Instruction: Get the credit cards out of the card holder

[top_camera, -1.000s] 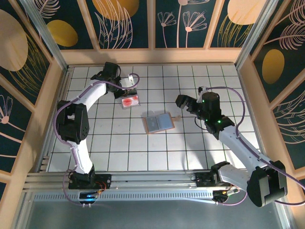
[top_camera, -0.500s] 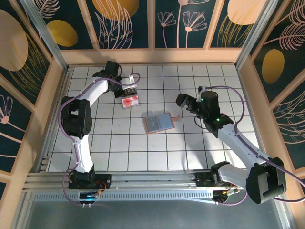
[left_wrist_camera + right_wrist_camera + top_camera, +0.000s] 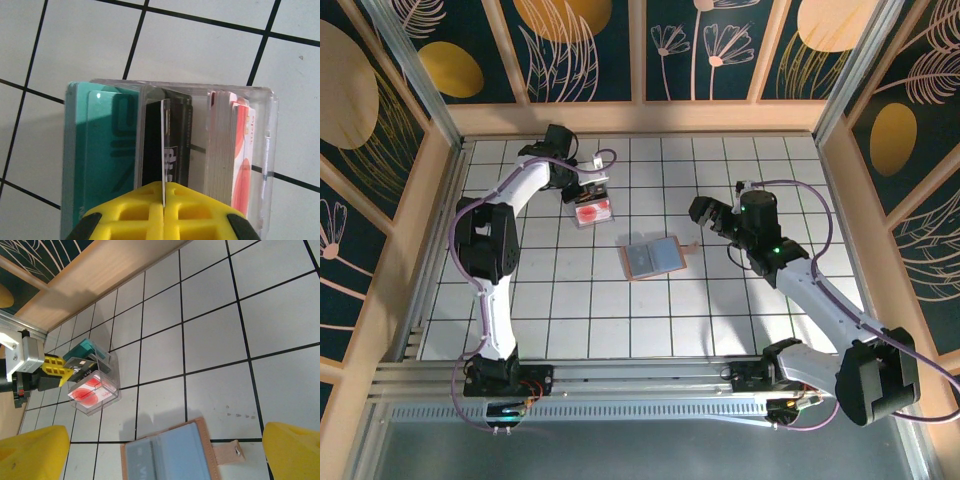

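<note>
The left fingers (image 3: 167, 200) are pinched shut on one dark credit card (image 3: 164, 145), held edge-on over the middle slot of the clear box (image 3: 262, 125). Its outer slots hold teal cards (image 3: 100, 150) and red-and-white cards (image 3: 240, 150). The card looks light, stiff and slick, so a firm pinch across its flat faces near one short end suits it. The card holder (image 3: 654, 257) lies open on the counter (image 3: 570, 300), apart from the clear box towards the right arm. The right fingers (image 3: 290, 452) are spread wide and empty, farther from the box on that side.
</note>
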